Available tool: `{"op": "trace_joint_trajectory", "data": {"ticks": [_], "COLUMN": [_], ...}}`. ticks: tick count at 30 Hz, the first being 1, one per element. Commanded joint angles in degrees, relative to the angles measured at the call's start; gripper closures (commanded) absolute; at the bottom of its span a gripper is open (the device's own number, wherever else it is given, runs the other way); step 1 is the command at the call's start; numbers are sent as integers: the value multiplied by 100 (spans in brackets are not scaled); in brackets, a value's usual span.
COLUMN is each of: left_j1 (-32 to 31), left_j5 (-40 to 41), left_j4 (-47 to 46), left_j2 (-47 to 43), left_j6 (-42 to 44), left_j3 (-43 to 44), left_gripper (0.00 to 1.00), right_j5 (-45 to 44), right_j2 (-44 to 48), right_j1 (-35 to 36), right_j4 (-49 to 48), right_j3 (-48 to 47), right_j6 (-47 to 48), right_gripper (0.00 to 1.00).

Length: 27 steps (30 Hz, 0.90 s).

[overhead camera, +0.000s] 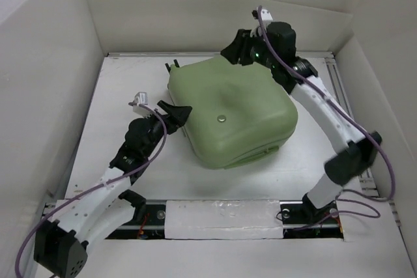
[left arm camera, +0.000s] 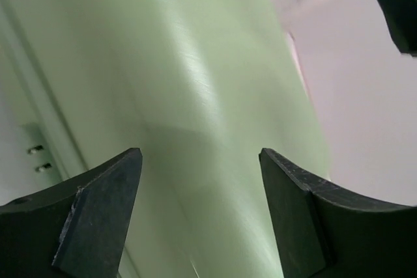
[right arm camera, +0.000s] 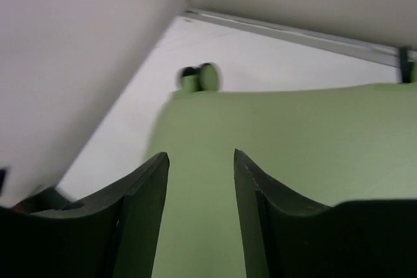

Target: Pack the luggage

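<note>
Luggage (overhead camera: 231, 112), a pale green hard-shell suitcase with rounded corners, lies closed and flat on the white table (overhead camera: 124, 96), a little past centre toward 1 o'clock and turned slightly askew.

At 9 o'clock, a wide bare stretch of table runs to the tall white side walls (overhead camera: 52, 63). The left gripper (overhead camera: 177, 114) sits in that stretch, at the luggage's 9 o'clock edge. Its black fingers are spread apart with green shell filling the gap; whether they touch it cannot be told.

Small green-and-black wheels (right arm camera: 201, 77) jut from the 11 o'clock corner, with bare table beyond them. At 6 o'clock an open strip separates the shell from the arm bases.

The right gripper (overhead camera: 238, 53) hangs over the 12 o'clock edge, close to the far wall. Its fingers are parted by a narrow gap and hold nothing. At 3 o'clock, a narrower band of table reaches the right wall.
</note>
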<state>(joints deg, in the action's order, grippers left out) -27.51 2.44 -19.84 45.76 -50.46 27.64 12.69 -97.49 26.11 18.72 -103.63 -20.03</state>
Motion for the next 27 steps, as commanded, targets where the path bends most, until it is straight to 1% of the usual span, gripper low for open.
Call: {"op": "trace_joint_trajectory", "data": {"ticks": [1,2,3,4,5,6,7,8,9,10,11,12,14,16,17,18,19,20,21,25,27], "left_j1": [-202,-150,-150,-150,-150,-150,-150,-97,-97,-97,-97,-97,-97,-97,-97,-97,-97,-97,-97,-97,-97], "left_j5": [-588,-317,-244,-244,-244,-244,-244,-244,-244,-244,-296,-357,-691,-840,-841,-998,-1000,-1078,-1079,-1140,-1193], "left_j4": [1187,1358,1473,1630,1728,1824,2017,2097,2098,2150,2281,2335,2335,2283,2221,2056,1958,1888,1887,1887,1887], "left_j2": [-672,-1004,-1173,-1322,-1463,-1725,-1850,-1982,-2261,-2377,-2465,-2519,-2572,-2572,-2572,-2511,-2510,-2423,-2362,-2220,-2220], "left_j6": [387,387,387,387,387,318,265,212,212,212,212,212,212,159,98,97,97,97,97,220,220], "left_j3": [523,462,236,103,-29,-152,-397,-513,-636,-759,-951,-1023,-1268,-1453,-1628,-1700,-1700,-1770,-1771,-1666,-1665], "left_gripper": [30,29,28,28,28,28,28,28,28,29,31,33,38,42,43,44,44,44,44,46,47], "right_j5": [-520,-704,-1046,-1197,-1285,-1382,-1618,-1803,-1970,-2424,-2690,-2928,-3236,-3290,-3429,-3500,-3580,-3667,-3860,-4133,-4317], "right_j2": [1900,2405,2915,3860,4296,4683,5043,5708,6020,6301,6556,6994,7296,7438,7438,7438,7368,7367,7298,7297,7463], "right_j1": [200,367,752,947,1114,1412,1562,1729,1888,2185,2292,2389,2452,2504,2504,2504,2504,2504,2504,2557,2618], "right_j4": [309,-241,-559,-1085,-1272,-1361,-1362,-1458,-1537,-1538,-1538,-1381,-1240,-1178,-1178,-1178,-1126,-1125,-994,-827,-493], "right_j3": [1156,1796,2464,3732,4311,4813,5662,6053,6414,6748,7273,7479,7909,8086,8157,8305,8376,8429,8499,8658,8658], "right_j6": [17,17,-53,-323,-326,-648,-843,-1027,-1325,-1441,-1590,-1687,-1960,-2135,-2206,-2320,-2321,-2452,-2557,-2909,-3120], "right_gripper": [49,51,53,59,62,68,77,89,92,95,98,98,98,90,85,76,73,72,72,72,72]}}
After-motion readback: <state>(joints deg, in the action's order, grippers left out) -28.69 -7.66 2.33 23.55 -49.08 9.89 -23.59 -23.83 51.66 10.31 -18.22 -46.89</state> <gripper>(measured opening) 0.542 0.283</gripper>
